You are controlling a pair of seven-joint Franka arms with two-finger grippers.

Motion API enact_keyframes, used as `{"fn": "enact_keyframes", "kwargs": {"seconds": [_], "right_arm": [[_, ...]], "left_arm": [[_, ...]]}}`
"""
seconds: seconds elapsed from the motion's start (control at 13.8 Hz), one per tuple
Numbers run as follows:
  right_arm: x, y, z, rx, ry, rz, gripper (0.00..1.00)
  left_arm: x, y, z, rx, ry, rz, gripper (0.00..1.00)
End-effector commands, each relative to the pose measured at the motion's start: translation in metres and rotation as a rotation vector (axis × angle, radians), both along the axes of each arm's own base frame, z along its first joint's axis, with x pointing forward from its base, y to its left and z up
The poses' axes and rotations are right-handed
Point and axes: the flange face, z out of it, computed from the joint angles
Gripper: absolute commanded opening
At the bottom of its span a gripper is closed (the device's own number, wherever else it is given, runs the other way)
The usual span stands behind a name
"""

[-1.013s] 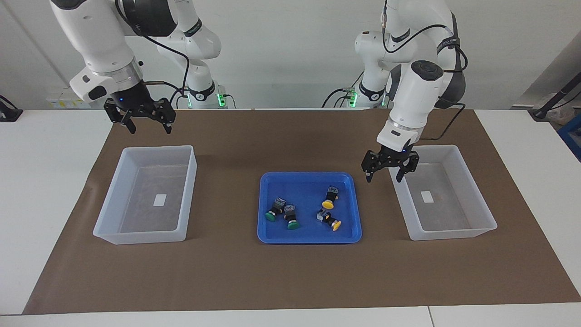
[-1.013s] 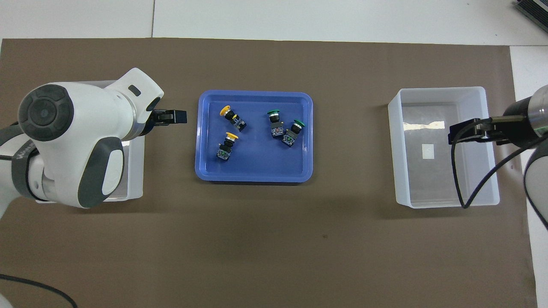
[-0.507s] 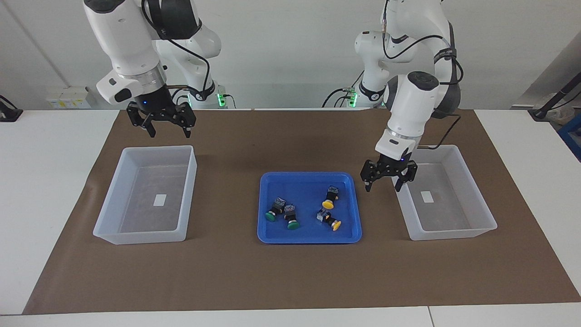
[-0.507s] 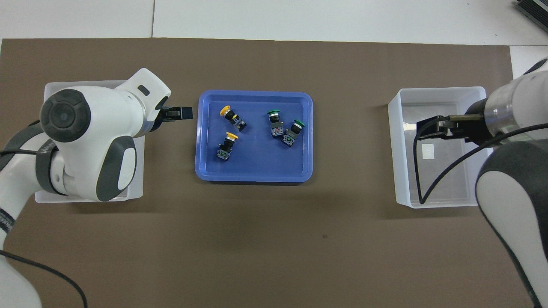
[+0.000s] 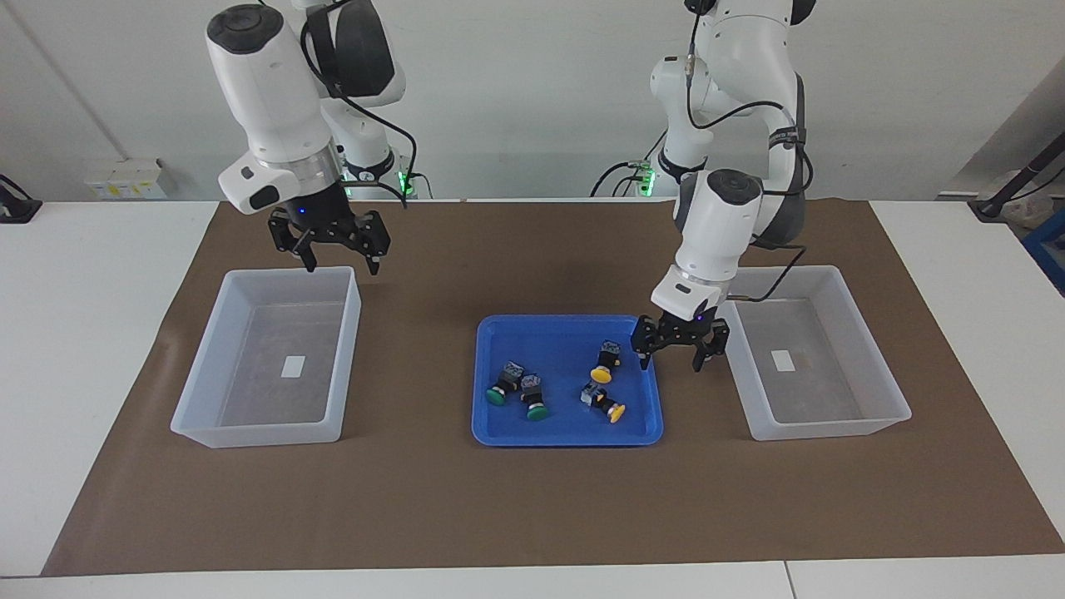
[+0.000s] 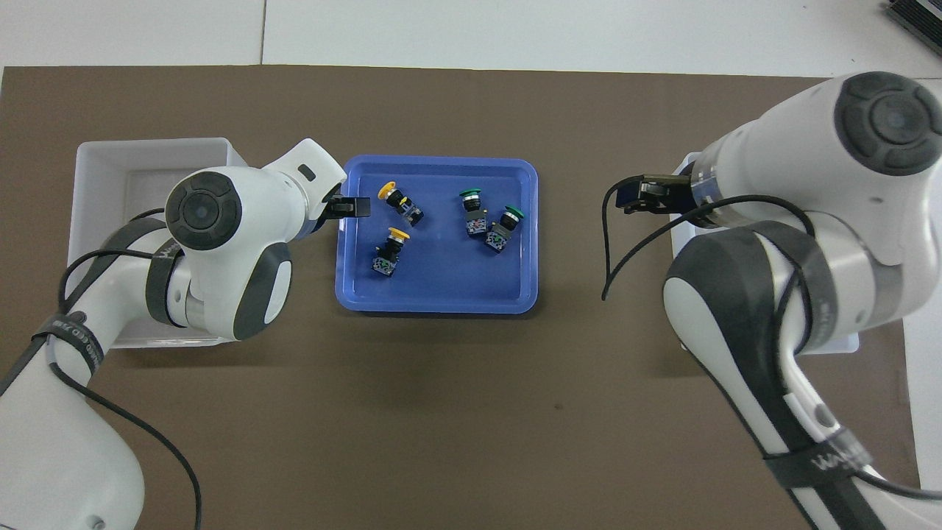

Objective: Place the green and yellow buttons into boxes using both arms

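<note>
Four small black-bodied mushroom-cap buttons, two green (image 5: 517,391), two yellow (image 5: 606,382), lying inside shallow blue plastic tray (image 5: 499,433) on brown paper mat (image 5: 532,507). Translucent whitish plastic boxes (image 5: 250,433) flanking tray, one per end. Left gripper (image 5: 676,350) spread over tray edge, holding nothing. Right gripper (image 5: 339,250) spread over box corner. Overhead: arm bodies covering much of both boxes.

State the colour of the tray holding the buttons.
Blue tray, clearest in the overhead view.
</note>
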Motion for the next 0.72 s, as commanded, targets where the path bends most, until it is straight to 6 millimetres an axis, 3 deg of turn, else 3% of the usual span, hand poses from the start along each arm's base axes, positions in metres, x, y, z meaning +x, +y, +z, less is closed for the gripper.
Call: {"fn": "enact_keyframes", "kwargs": {"seconds": [0.0, 0.22, 0.51, 0.65], "right_arm": [[0.013, 0.02, -0.026, -0.027, -0.036, -0.076, 1.0], [0.031, 0.042, -0.071, 0.01, -0.06, -0.16, 1.0], [0.024, 0.097, -0.1, 0.023, -0.031, -0.235, 0.99], [0.027, 0.112, -0.113, 0.025, -0.014, -0.283, 0.99]], "left_arm": [[-0.013, -0.03, -0.017, 0.006, 0.016, -0.001, 1.0], [-0.026, -0.049, -0.026, 0.006, 0.042, 0.002, 1.0], [-0.038, -0.052, -0.04, 0.02, 0.068, -0.009, 1.0], [-0.044, -0.058, -0.045, 0.023, 0.075, -0.023, 0.97]]}}
